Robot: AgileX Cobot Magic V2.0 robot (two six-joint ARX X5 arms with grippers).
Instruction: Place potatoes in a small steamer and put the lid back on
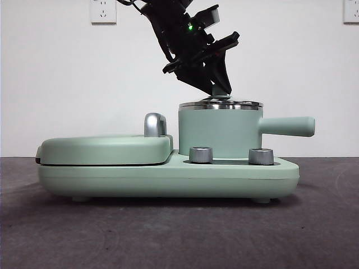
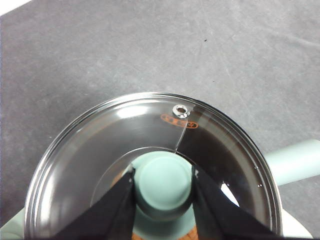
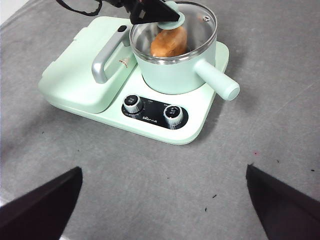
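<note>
A grey felt-covered table [image 3: 280, 75] carries only the mint-green cooker base [image 3: 165, 132].

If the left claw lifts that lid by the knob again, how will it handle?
Probably stiff but fragile: the lid looks like clear glass in a steel rim. The round smooth knob may slip or let the lid swing between the left claw's jaws. It sits flat on the steamer, so nudging likely slides it.

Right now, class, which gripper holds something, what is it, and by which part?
The left gripper grips the lid by its mint-green knob, the lid sitting on the small steamer. The right gripper holds nothing.
</note>
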